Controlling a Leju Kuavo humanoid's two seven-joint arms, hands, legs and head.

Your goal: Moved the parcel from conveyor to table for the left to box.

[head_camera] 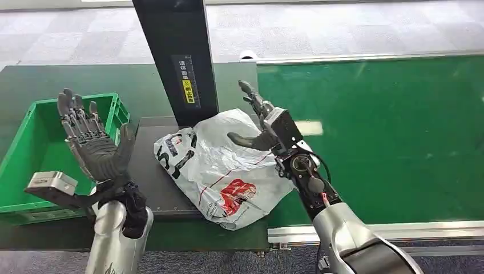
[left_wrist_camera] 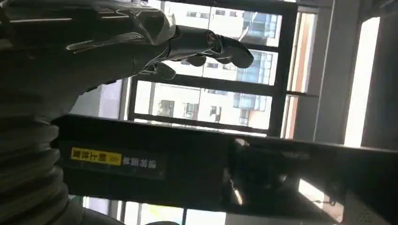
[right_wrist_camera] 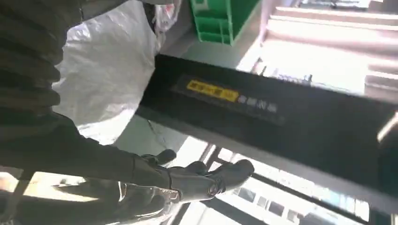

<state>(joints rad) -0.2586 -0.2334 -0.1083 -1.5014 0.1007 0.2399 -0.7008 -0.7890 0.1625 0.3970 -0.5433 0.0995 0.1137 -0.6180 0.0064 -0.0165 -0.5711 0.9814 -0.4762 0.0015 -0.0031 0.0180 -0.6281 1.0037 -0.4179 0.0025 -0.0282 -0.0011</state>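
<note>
A: Two robot hands are up over the counter, and the black post with its yellow label is the marker to place things by. What sits furthest left of the post?

B: The green crate, well to the left of the post, on the dark counter. Just beside the crate's near right corner the left robot hand is raised, palm facing the post, fingers spread and straight, holding nothing. In the left wrist view its fingers stretch out above the post, with windows behind.

A: And at the foot of the post?

B: The parcel, a crumpled white plastic bag with dark lettering and a red mark, lies just in front of the post's base and a little to its right. Most of it rests on the black plate of the counter; its right edge reaches over towards the green conveyor belt.

A: The other hand?

B: The right robot hand is right of the post, at the parcel's far right edge. Its thumb lies over the bag, its fingers point up and away, released, not clasping anything. Whether the thumb touches the plastic I cannot tell. The right wrist view shows the white bag just behind that hand.
</note>
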